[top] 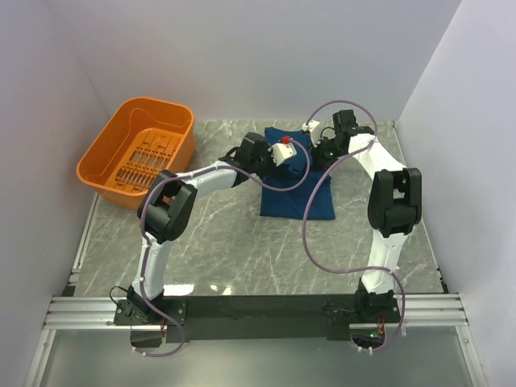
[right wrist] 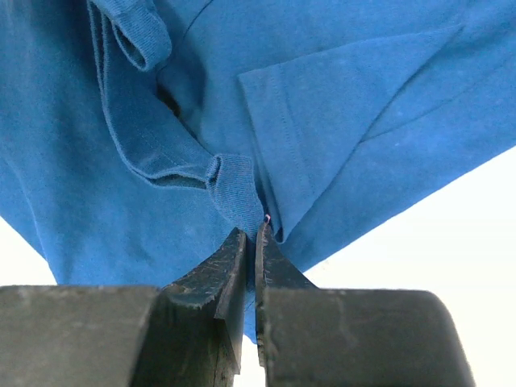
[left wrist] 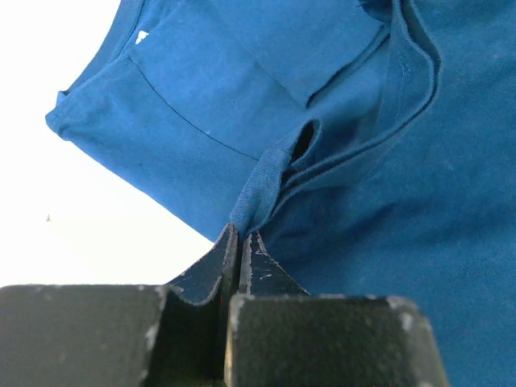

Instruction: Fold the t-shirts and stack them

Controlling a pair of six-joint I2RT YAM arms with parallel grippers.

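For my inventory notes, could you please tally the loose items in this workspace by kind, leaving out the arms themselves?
Dark blue t-shirt: 1
Orange plastic basket: 1
Total: 2

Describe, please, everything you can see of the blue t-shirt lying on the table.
The t-shirt is dark blue, a soft cotton-looking knit, partly folded into a rough rectangle on the grey marbled table, right of centre toward the back. A hemmed short sleeve lies folded across the body, and the ribbed neckband bunches in loose folds. No print shows. The left gripper and the right gripper are each shut on a pinch of its fabric near the middle.
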